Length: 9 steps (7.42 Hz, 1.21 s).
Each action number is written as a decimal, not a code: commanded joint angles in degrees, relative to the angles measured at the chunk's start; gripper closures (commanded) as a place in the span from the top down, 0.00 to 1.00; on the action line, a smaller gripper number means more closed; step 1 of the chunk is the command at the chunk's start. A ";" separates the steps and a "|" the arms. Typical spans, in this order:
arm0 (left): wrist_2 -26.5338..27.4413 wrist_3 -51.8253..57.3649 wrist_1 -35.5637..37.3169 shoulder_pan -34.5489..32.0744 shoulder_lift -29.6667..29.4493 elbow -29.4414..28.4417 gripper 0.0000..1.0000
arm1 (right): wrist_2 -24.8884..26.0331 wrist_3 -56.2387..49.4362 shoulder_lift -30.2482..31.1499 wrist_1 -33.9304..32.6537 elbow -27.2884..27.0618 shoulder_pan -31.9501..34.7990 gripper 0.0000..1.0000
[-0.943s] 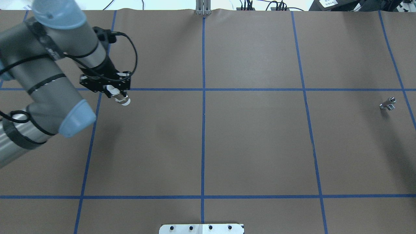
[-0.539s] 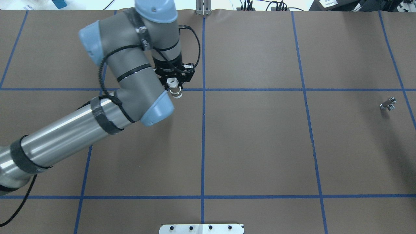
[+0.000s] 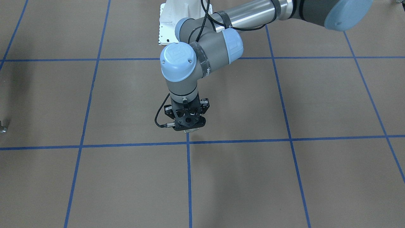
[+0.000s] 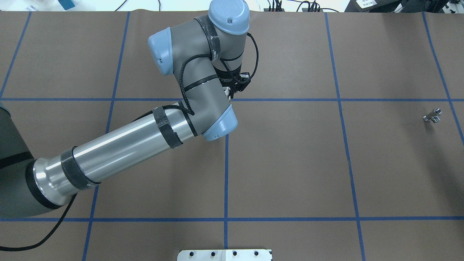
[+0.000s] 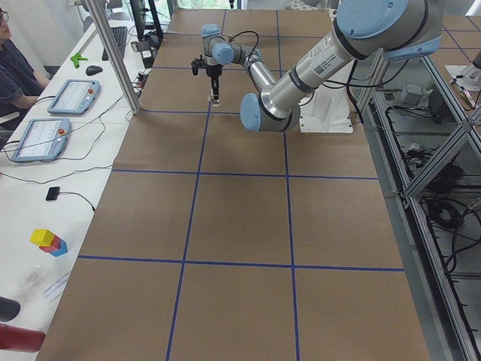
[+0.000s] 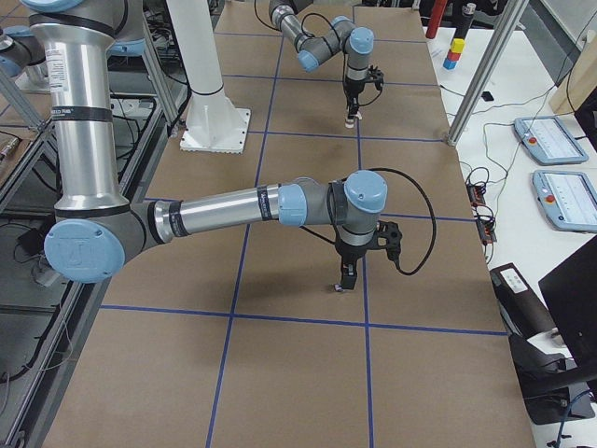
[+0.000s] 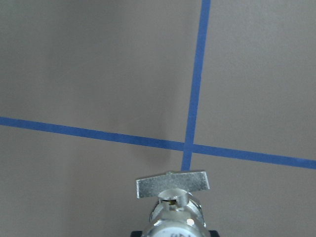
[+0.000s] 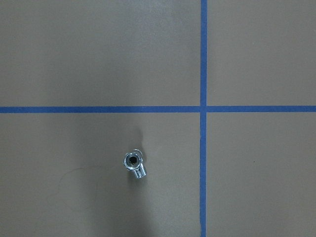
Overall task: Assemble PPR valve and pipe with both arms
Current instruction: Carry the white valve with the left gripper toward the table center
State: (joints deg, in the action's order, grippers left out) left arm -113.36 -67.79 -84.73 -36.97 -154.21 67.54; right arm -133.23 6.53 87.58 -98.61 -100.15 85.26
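My left gripper (image 4: 229, 93) is shut on the PPR valve (image 7: 173, 200) and holds it upright just above the central tape crossing. In the left wrist view the flat pale lever handle (image 7: 173, 185) lies crosswise, left to right. In the front view the left gripper (image 3: 188, 127) hides most of the valve. The pipe (image 4: 432, 116) lies far right on the table and shows at the front view's left edge (image 3: 2, 128). The right wrist view looks down its dark bore (image 8: 132, 161). My right gripper (image 6: 346, 278) hangs over the pipe in the exterior right view only; I cannot tell whether it is open.
Brown paper with a blue tape grid (image 4: 226, 174) covers the table. The white base pedestal (image 4: 224, 255) sits at the robot's edge. An aluminium post (image 5: 113, 56), tablets (image 5: 41, 139) and an operator (image 5: 11, 71) are along the far side.
My left arm has swung right from the left grid square to the centre tape crossing, carrying the valve. The pipe has not moved.
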 commanded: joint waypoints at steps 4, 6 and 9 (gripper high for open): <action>0.77 2.48 -0.61 1.37 -0.22 -2.76 0.00 | -1.16 0.06 -0.04 0.00 0.04 -0.01 1.00; 0.68 2.49 -1.14 1.99 -0.22 -2.67 0.00 | -1.16 0.15 -0.04 -0.09 0.13 -0.01 1.00; 0.77 2.48 -3.08 2.52 0.31 -3.20 0.00 | -1.07 0.15 -0.04 -0.09 0.39 -0.01 1.00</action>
State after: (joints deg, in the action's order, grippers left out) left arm -112.65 -65.30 -87.50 -34.50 -154.02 64.48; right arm -134.33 6.65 87.54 -98.70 -99.83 85.26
